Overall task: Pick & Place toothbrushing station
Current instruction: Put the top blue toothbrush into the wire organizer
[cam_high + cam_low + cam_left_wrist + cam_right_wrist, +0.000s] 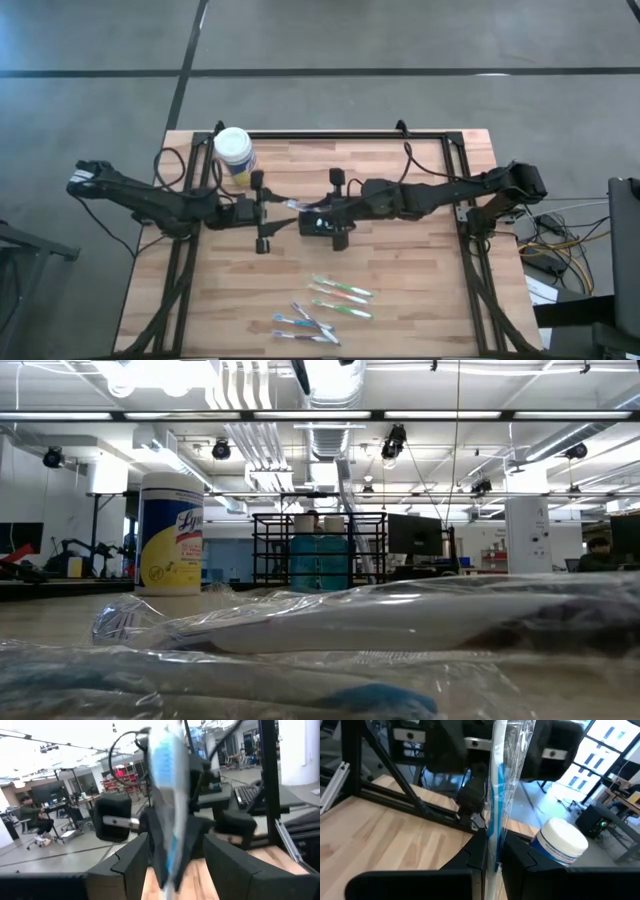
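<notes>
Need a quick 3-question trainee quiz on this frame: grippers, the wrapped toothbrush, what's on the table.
1. True or false: the right gripper has its jaws shut on the wrapped toothbrush.
2. Where does the wipes tub stand? A: near the table's edge, by the left arm. B: among the loose toothbrushes. C: between the right gripper's jaws.
3. One word: the left gripper sits around the same wrapped toothbrush; are its jaws open or shut?

Key: 1 true; 2 A; 3 open.
</notes>
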{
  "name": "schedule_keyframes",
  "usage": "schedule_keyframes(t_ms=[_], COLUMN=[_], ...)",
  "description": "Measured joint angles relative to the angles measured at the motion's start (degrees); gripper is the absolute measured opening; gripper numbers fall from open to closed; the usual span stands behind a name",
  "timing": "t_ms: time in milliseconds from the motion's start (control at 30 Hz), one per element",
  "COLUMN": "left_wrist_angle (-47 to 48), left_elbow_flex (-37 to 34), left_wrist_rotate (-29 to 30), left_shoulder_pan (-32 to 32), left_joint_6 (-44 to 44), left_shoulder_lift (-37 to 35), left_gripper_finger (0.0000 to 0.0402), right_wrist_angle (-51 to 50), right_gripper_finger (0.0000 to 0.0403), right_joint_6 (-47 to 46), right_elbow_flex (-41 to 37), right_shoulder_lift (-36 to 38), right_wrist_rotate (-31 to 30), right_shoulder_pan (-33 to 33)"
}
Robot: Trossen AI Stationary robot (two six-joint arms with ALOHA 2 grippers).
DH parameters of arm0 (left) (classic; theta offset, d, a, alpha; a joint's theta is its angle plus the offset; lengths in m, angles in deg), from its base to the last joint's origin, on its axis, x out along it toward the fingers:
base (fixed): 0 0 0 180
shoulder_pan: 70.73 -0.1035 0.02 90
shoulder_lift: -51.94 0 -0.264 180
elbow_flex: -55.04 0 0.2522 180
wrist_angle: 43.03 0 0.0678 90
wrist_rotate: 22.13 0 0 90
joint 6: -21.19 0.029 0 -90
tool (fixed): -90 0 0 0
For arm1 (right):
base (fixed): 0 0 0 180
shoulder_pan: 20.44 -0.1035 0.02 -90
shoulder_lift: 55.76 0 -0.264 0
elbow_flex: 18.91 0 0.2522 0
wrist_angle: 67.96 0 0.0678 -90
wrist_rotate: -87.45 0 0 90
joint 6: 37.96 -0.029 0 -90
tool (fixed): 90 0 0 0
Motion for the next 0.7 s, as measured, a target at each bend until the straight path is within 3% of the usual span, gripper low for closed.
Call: schedule_keyframes(t_ms=[433,700], left_wrist_angle=[-0.12,-1.58], left_elbow_flex=[1.96,2.40], left_wrist_rotate=[-8.08,-10.94], left_shoulder_pan=[-4.90,-5.77], left_joint_6=[-3.15,-2.69], left_shoulder_lift=[3.67,3.31], left_gripper_finger=[0.0187,0.0098], right_wrist_angle=[0.91,0.76], right_gripper_finger=[0.0028,0.0028], right_joint_6=[1.08,0.87], right_elbow_flex=[0.00,0.00], right_shoulder_lift=[0.26,0.26], right_wrist_rotate=[0.04,0.02], right_shoulder_pan=[0.02,0.06])
